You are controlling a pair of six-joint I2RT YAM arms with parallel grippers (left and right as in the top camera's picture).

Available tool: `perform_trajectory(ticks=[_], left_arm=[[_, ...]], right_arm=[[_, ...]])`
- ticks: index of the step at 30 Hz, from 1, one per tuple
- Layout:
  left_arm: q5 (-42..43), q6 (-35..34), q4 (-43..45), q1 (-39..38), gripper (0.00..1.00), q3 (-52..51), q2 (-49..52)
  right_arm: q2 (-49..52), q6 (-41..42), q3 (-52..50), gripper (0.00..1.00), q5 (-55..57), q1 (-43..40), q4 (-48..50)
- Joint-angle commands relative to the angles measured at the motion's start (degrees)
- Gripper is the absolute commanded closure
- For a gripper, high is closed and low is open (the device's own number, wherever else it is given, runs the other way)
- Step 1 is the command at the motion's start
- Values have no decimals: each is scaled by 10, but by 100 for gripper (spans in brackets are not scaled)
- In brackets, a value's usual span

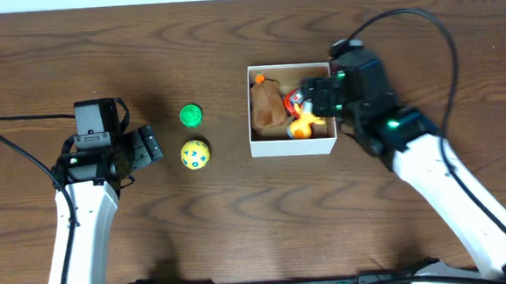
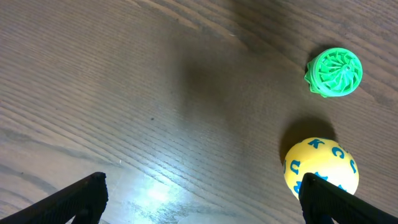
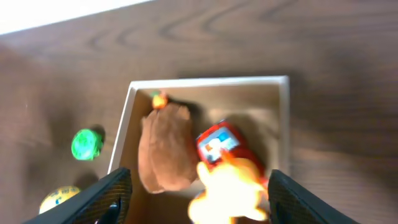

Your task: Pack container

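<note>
The container (image 1: 293,148) is a square white box with a tan inside, at the table's middle; it also shows in the right wrist view (image 3: 205,81). In it lie a brown plush toy (image 1: 268,101) (image 3: 165,146), a red toy (image 1: 294,97) (image 3: 219,142) and a blurred orange-yellow toy (image 1: 303,124) (image 3: 230,190). My right gripper (image 1: 316,98) (image 3: 199,180) is open above the box's right part, with the orange toy in the box below its wide-spread fingers. My left gripper (image 1: 148,147) (image 2: 202,186) is open and empty, just left of a yellow lettered ball (image 1: 195,154) (image 2: 320,165).
A green ridged ball (image 1: 191,117) (image 2: 334,71) (image 3: 86,144) lies on the wooden table just behind the yellow ball, left of the box. The yellow ball also shows at the right wrist view's lower left (image 3: 59,198). Cables trail from both arms.
</note>
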Motion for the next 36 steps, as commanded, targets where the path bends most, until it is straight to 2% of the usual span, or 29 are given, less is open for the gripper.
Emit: perform_trajectory(ticks=[1, 4, 7, 9, 13, 18, 24, 29, 36], left_arm=[[0, 10, -1, 3, 2, 11, 3], [4, 1, 0, 3, 2, 11, 3], [77, -44, -8, 3, 2, 11, 3], [126, -57, -17, 3, 2, 11, 3], [203, -47, 28, 0, 2, 12, 7], [220, -30, 49, -11, 2, 28, 9], [217, 25, 35, -67, 2, 100, 40], [142, 37, -6, -103, 2, 143, 94], [138, 36, -34, -103, 2, 143, 203]], right_arm=[[-26, 5, 2, 31, 14, -42, -27], [-29, 25, 2, 32, 14, -91, -73], [-25, 45, 2, 28, 14, -151, -115], [-19, 50, 2, 18, 14, -189, -131], [-11, 61, 2, 1, 7, -251, -155], [-10, 61, 2, 1, 5, -280, -163], [-10, 61, 2, 1, 5, -279, -163], [-10, 61, 2, 1, 5, -279, -171], [-10, 61, 2, 1, 5, -279, -171]])
